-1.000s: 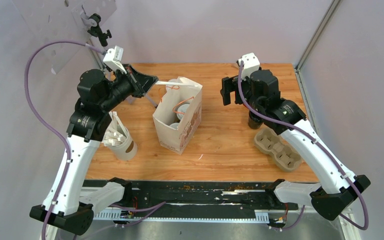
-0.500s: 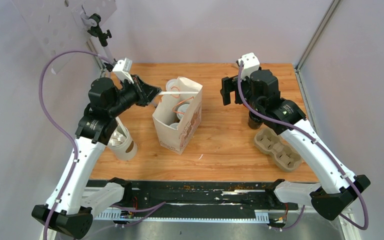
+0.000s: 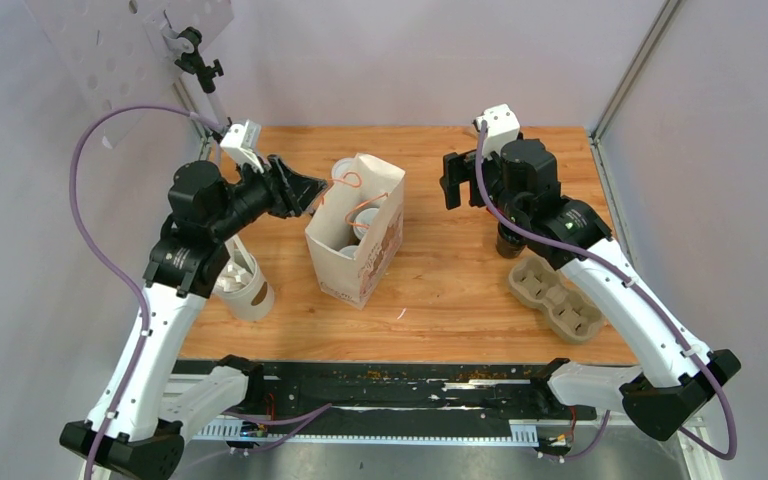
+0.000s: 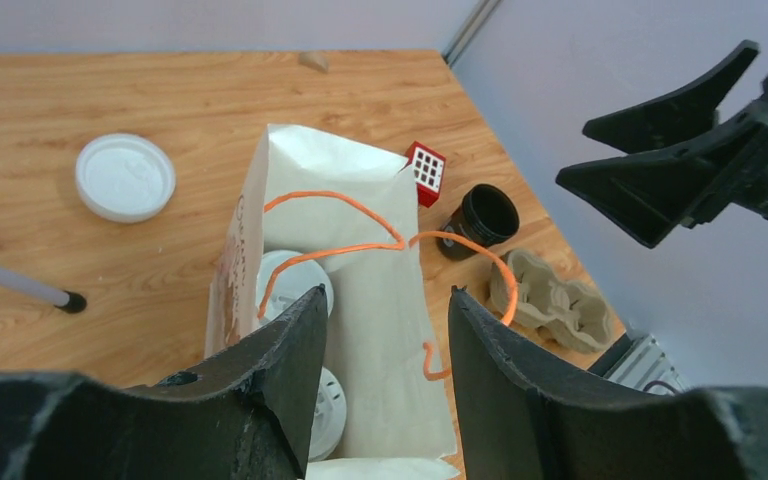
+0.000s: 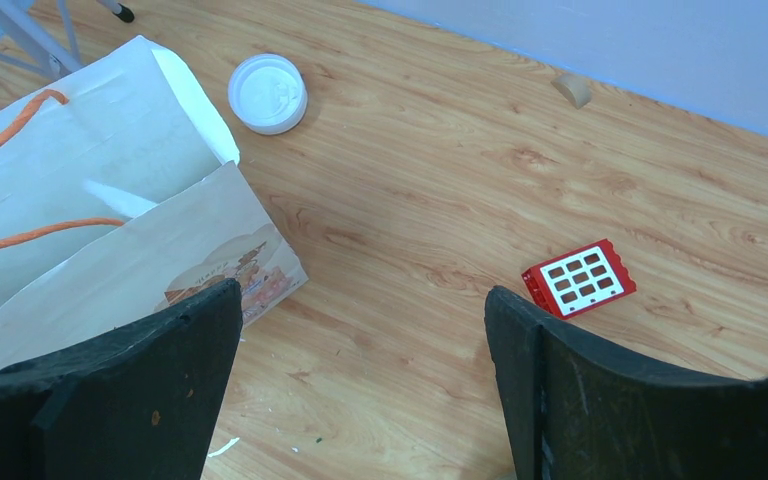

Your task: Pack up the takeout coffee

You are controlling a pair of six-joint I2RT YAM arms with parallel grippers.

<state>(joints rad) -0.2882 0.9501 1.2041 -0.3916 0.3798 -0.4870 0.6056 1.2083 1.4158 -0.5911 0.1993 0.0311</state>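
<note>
Left fingers stand apart with nothing between them. The left gripper hovers over the open mouth of the paper bag, at its left rim. One of the bag's orange handles droops loose across the opening. Down inside the bag sit both takeout coffees, white lids up: one lidded cup and a second lidded cup nearer the left arm. The right gripper is spread wide and empty, well to the right of the bag. A loose white lid lies behind the bag, with a red tile, a black cup and a cardboard cup carrier to its right.
</note>
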